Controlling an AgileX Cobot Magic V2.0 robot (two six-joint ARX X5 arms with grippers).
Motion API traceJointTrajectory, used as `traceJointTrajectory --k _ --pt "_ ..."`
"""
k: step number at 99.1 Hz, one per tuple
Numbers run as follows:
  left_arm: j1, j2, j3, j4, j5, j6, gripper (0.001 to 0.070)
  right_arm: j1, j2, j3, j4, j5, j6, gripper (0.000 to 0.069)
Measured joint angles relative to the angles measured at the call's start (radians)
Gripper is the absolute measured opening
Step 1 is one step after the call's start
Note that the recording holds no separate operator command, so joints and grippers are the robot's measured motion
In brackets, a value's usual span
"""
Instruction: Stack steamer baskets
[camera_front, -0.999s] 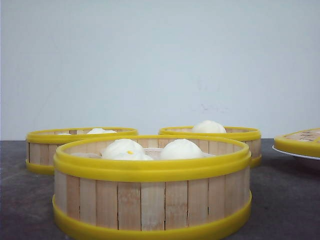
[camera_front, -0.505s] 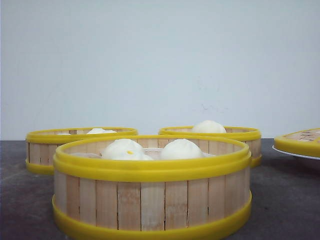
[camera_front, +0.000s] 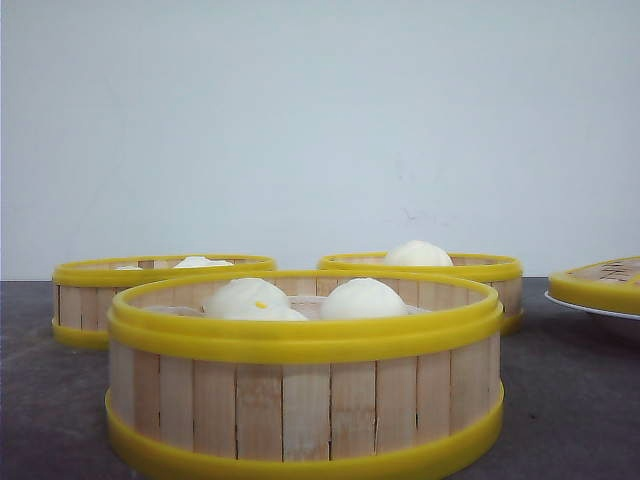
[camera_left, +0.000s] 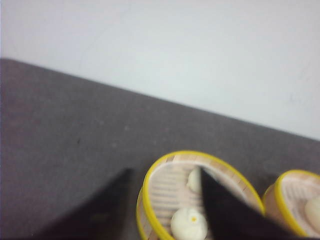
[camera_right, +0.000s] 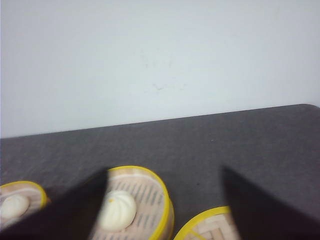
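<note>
Still unstacked, three round bamboo-slatted steamer baskets.

3 steamer baskets unmoved, no visible change

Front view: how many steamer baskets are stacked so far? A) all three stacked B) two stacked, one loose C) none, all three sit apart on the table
C: the near basket, the back-left basket and the back-right basket each rest on the table on their own, nothing on top of any.
</note>
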Motion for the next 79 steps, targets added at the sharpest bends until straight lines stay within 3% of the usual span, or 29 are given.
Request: traceJointTrajectory --k 5,10,30,48,79 --pt "0.000 0.038 0.008 0.000 0.005 0.004 0.0439 0.006 0.010 0.000 -0.007 0.000 -0.004 0.0562" --pt "0.000 0.079 0.011 0.009 0.018 0.008 0.0457 0.010 0.020 0.000 -0.010 0.000 -0.007 0.0570" --pt "-0.001 0.253 0.020 0.110 0.035 0.010 0.0406 0.024 0.064 0.000 -0.010 0.000 -0.014 0.0566" --pt "-0.013 0.493 0.124 0.117 0.038 0.031 0.0400 0.042 0.126 0.000 -0.013 0.000 -0.014 0.0566" --pt "-0.042 0.917 0.389 -0.029 0.038 0.077 0.0400 0.085 0.176 0.000 -0.016 0.000 -0.014 0.0566"
